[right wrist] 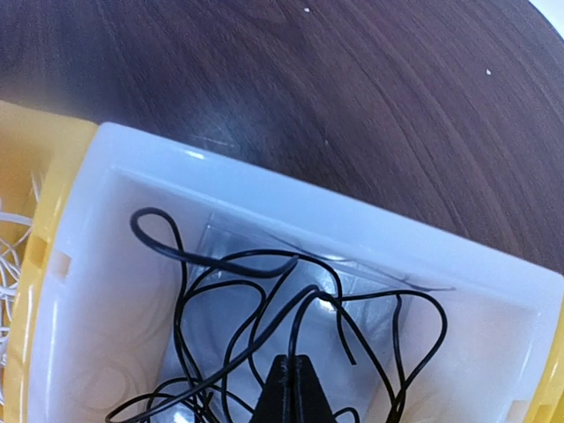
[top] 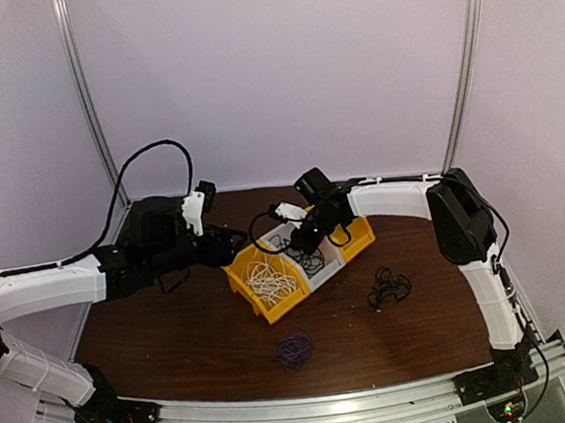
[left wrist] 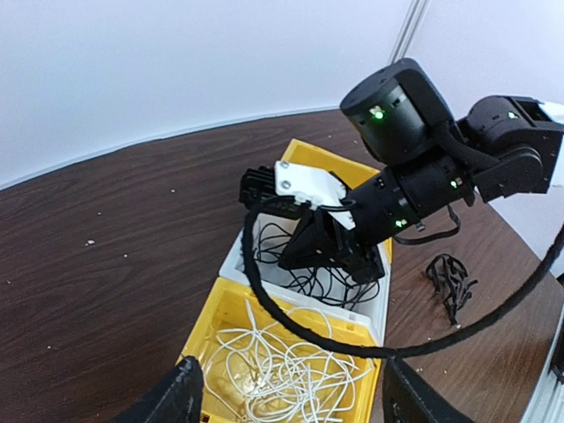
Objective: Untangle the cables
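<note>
A white cable (left wrist: 291, 370) lies coiled in the near yellow bin (top: 236, 273), directly under my left gripper (left wrist: 295, 401), whose jaws stand wide apart and empty. My right gripper (right wrist: 293, 361) reaches down into the white bin (right wrist: 291, 207) and is shut, with a strand of the black cable (right wrist: 220, 264) coming out right at its tips. The rest of that cable lies looped on the bin floor. On the bare table lie a second black cable tangle (top: 388, 286) and a coiled purple cable (top: 295, 350).
A second yellow bin (top: 362, 234) stands against the far side of the white bin (top: 329, 265). A thick black robot cable (left wrist: 264, 291) arcs across the left wrist view above the bins. The right arm (left wrist: 414, 176) hangs over the white bin (left wrist: 231, 260).
</note>
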